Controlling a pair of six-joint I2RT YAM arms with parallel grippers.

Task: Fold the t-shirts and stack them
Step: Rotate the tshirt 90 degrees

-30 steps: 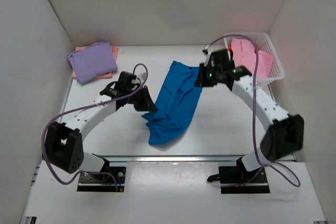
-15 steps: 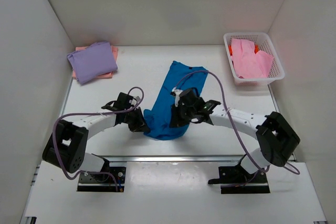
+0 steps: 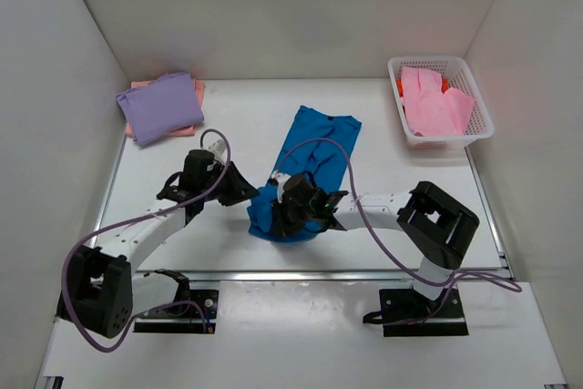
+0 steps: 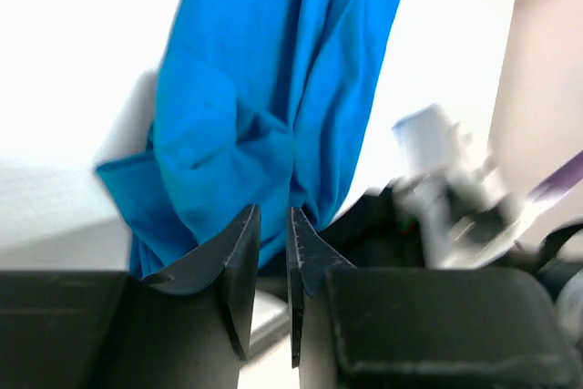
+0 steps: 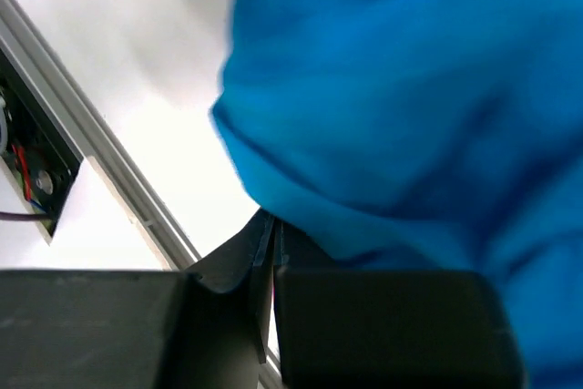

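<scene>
The bright blue t-shirt (image 3: 321, 145) lies lengthwise mid-table, its near end bunched up. My right gripper (image 3: 281, 217) is down at that bunched near end. In the right wrist view it (image 5: 273, 218) is shut, with blue cloth (image 5: 410, 88) lying against its tips and none seen between the jaws. My left gripper (image 3: 246, 190) is just left of the shirt's near end. Its jaws (image 4: 271, 216) stand slightly open with nothing in the gap, and the blue shirt (image 4: 264, 88) is ahead of them. A folded lavender t-shirt (image 3: 159, 107) rests on a salmon one (image 3: 197, 91) at the back left.
A white mesh basket (image 3: 428, 62) at the back right holds a light pink t-shirt (image 3: 433, 102) with orange cloth (image 3: 399, 88) under it. White walls close in the table on three sides. A metal rail (image 3: 364, 273) runs along the near edge. The right arm (image 4: 437, 170) shows blurred close ahead in the left wrist view.
My right gripper swept from the shirt's far end down to its near end. The left gripper let its jaws part and drew back left. The shirt's near end bunched up.
</scene>
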